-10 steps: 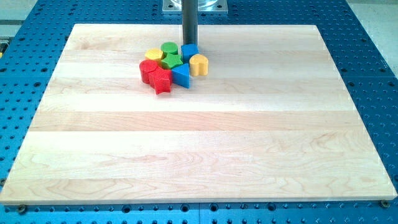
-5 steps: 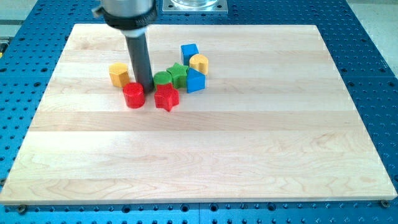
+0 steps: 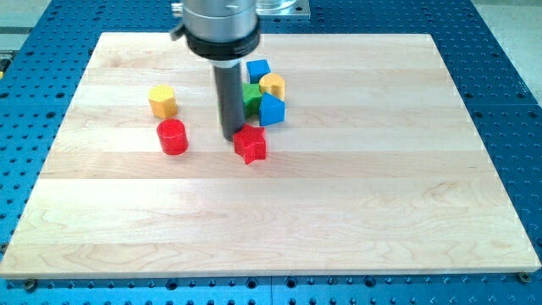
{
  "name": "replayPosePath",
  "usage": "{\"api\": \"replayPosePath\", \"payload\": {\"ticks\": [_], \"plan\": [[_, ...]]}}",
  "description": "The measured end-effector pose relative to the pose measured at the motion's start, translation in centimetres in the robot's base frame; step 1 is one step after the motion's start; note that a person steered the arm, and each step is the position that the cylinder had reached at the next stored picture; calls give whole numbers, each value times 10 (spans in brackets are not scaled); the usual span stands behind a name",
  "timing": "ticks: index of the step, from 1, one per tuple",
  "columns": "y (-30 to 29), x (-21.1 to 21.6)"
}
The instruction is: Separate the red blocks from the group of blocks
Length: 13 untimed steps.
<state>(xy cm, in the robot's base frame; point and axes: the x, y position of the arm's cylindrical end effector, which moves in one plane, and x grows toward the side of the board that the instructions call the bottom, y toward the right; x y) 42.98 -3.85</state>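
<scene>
My tip (image 3: 230, 137) rests on the board just left of and touching the red star block (image 3: 251, 145). The red cylinder (image 3: 173, 136) stands alone to the view's left. Behind the rod sits a cluster: a blue cube (image 3: 258, 71), a yellow block (image 3: 272, 85), a green star block (image 3: 251, 95) partly hidden by the rod, and a blue triangular block (image 3: 271, 110). The red star lies just below this cluster, close to the blue triangular block. A green cylinder seen earlier is hidden.
A yellow hexagonal block (image 3: 163, 101) stands apart at the view's left, above the red cylinder. The wooden board (image 3: 271, 220) lies on a blue perforated table (image 3: 508, 85). The arm's body (image 3: 218, 25) hangs over the board's top edge.
My tip has moved right, from between the red cylinder and red star to the star's left side. The red star slid right and down. The green cylinder is now hidden behind the rod.
</scene>
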Motion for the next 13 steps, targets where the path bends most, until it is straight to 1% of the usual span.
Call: {"api": "replayPosePath", "payload": {"ticks": [1, 2, 3, 4, 5, 6, 7, 8, 9, 10, 11, 12, 13], "plan": [[7, 52], [3, 87], [-25, 56], [20, 45], [38, 61], [38, 53], [79, 52], [96, 74], [42, 99], [35, 82], [-7, 88], [-37, 115], [-46, 129]]}}
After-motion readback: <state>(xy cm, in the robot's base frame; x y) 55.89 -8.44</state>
